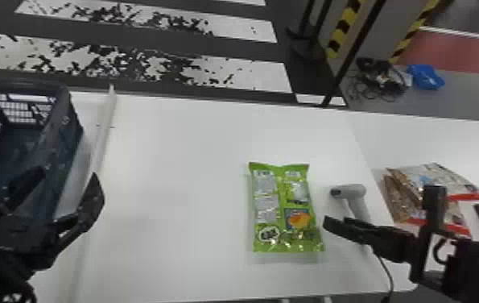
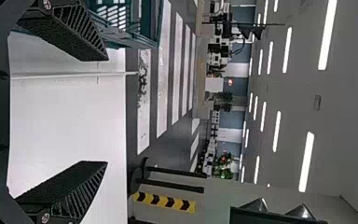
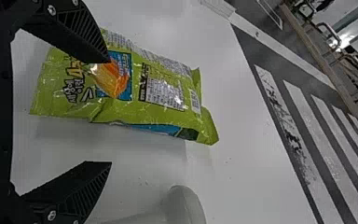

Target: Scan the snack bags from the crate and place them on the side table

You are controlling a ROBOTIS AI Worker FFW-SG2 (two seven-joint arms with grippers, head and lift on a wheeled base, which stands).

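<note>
A: R pincer (image 3: 110, 112) spread nr green bag (image 1: 280, 201); L pincer (image 2: 106, 111) spread too. Risks?
B: Bag's flat on surface (image 1: 170, 161), scanner (image 1: 349, 191) just beside. R cld clip scanner or snag cable (image 1: 388, 274), prob.
A: Grip?
B: Off-centre, slick film cld slip. Rushing cld mean bag goes across w/o scan.

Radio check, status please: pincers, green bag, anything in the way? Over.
Left pincer and right pincer open, empty. Green bag lying on white table, unheld. Grey scanner beside it, robot's right, possibly in the way.
</note>
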